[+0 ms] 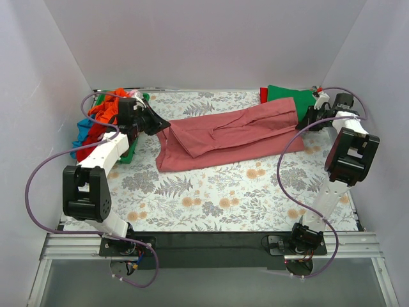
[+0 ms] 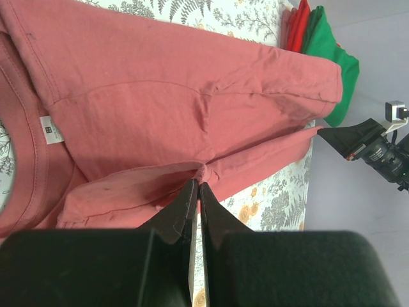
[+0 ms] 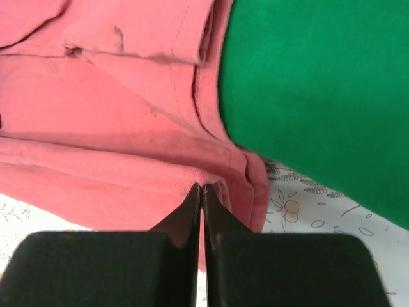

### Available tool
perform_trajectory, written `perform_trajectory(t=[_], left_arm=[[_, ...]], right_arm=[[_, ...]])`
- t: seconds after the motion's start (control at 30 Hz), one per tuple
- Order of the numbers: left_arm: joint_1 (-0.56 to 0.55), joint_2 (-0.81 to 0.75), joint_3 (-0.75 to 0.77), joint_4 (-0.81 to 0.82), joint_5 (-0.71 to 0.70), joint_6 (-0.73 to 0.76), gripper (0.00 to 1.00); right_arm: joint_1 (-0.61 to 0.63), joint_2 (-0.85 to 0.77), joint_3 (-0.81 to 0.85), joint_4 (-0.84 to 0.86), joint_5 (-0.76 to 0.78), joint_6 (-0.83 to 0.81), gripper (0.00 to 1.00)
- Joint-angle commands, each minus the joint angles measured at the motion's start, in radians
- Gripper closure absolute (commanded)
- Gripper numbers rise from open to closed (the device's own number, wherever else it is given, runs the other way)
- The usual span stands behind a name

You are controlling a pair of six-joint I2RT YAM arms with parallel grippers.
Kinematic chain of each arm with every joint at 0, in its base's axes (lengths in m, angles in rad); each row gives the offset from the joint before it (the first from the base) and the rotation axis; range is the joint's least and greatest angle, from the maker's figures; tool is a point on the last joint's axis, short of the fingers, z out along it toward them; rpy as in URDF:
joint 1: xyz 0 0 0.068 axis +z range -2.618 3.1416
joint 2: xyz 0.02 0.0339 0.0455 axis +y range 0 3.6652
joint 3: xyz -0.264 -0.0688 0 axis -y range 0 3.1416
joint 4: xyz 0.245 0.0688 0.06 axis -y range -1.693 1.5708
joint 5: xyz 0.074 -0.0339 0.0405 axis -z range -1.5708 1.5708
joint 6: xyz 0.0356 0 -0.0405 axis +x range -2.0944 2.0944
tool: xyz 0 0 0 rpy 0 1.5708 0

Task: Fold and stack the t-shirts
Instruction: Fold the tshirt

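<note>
Top external: rose tee (image 1: 230, 131) centre, held at both ends.
L gripper (image 2: 196, 187): clenched on a fabric pucker.
R gripper (image 3: 202, 189): clenched on hem, just beside green tee (image 3: 319, 96).
Risk: thin pinches — may slip on lift, fold skews.

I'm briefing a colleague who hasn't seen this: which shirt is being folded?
On the flower-printed table cover, look along the far half. The long dusty-rose shirt lies there, partly folded. Its neighbours are brighter: a jumbled heap far left, a flat green shirt far right.
</note>
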Motion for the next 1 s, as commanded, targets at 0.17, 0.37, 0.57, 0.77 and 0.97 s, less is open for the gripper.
perform_trajectory(t=[0.17,0.37,0.57,0.77,0.97], left_arm=[[0.014,0.018,0.046,0.014,-0.002,0.010,1.00],[0.017,0.033,0.057,0.017,-0.003,0.010,1.00],[0.018,0.053,0.065,0.023,0.001,0.011,1.00],[0.018,0.081,0.094,0.028,0.007,0.016,1.00],[0.018,0.120,0.135,0.029,0.015,0.016,1.00]], right_arm=[[0.023,0.022,0.064,0.030,0.033,0.014,0.99],[0.031,0.026,0.072,0.030,0.048,0.018,0.99],[0.029,-0.001,0.047,0.034,0.079,0.011,0.99],[0.026,-0.041,0.004,0.057,0.120,0.019,0.99],[0.020,-0.070,-0.037,0.080,0.148,0.027,0.99]])
